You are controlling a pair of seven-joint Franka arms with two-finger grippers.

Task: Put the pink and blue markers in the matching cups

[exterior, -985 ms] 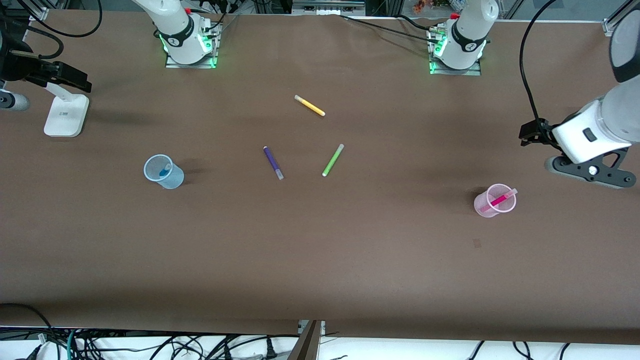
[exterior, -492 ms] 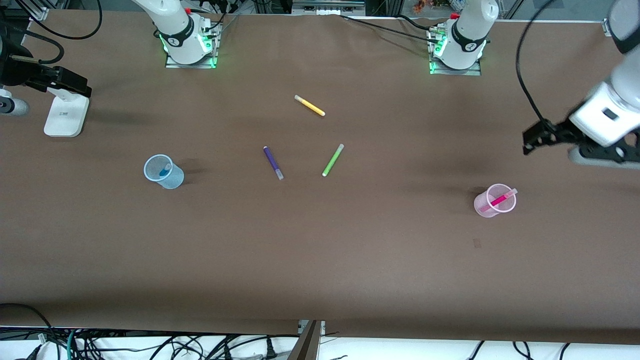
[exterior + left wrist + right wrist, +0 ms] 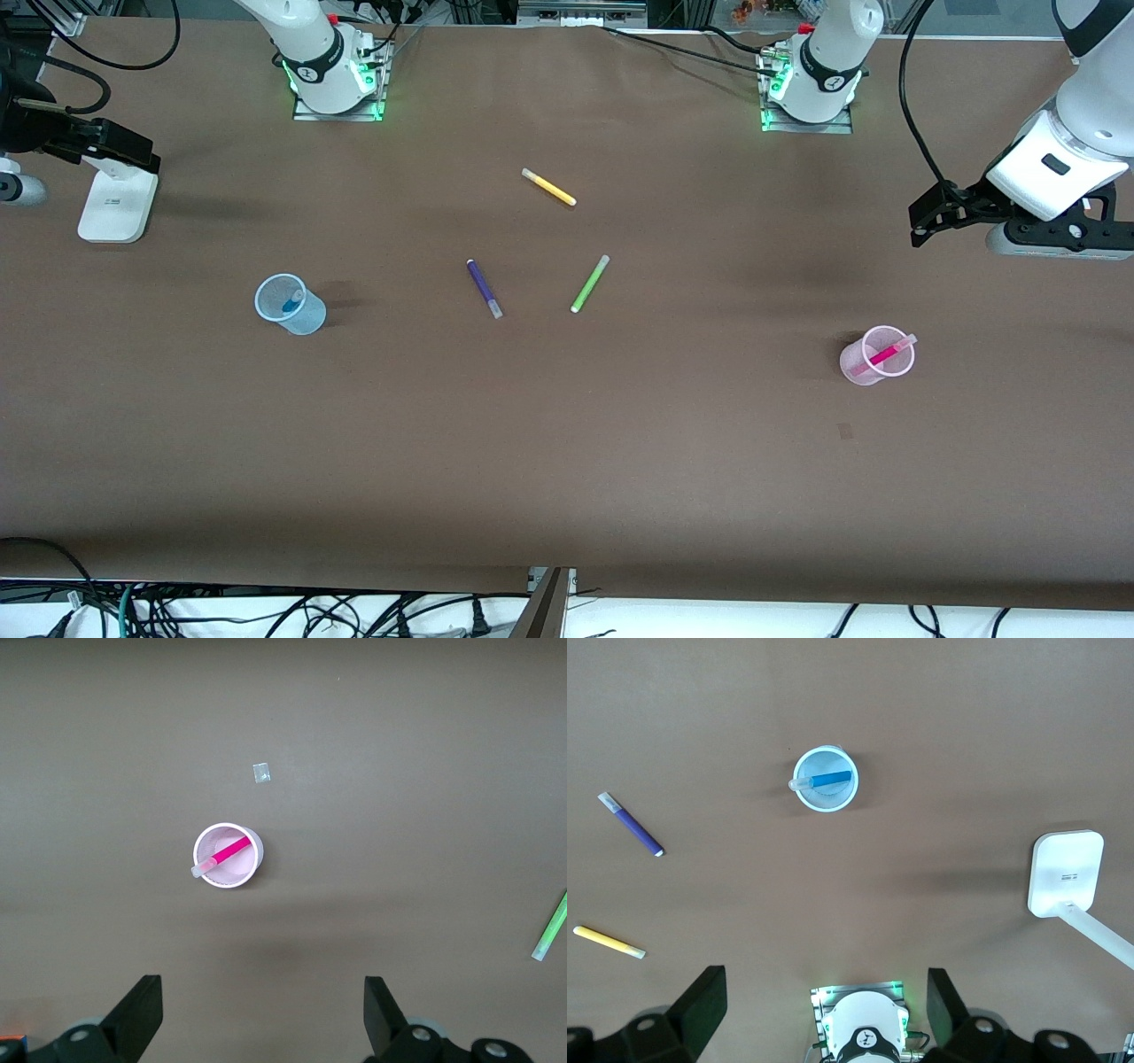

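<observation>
The pale pink cup (image 3: 877, 356) stands toward the left arm's end of the table with the pink marker (image 3: 884, 354) leaning inside it. They also show in the left wrist view: cup (image 3: 244, 870), marker (image 3: 227, 853). The pale blue cup (image 3: 291, 305) stands toward the right arm's end with the blue marker (image 3: 290, 301) inside; the right wrist view shows the cup (image 3: 826, 801) and marker (image 3: 830, 779). My left gripper (image 3: 926, 217) (image 3: 261, 1010) is open and empty, high over bare table, apart from the pink cup. My right gripper (image 3: 133, 151) (image 3: 824, 1010) is open and empty, high at the right arm's end.
A purple pen (image 3: 484, 288), a lime-green pen (image 3: 589, 283) and a yellow pen (image 3: 548, 187) lie mid-table. A white stand (image 3: 115, 204) sits under the right gripper. A small scrap of tape (image 3: 261, 773) lies by the pink cup.
My left gripper has turned and edged toward the robots' side of the table, away from the pink cup. The right arm has hardly moved. The cups and pens lie as before.
</observation>
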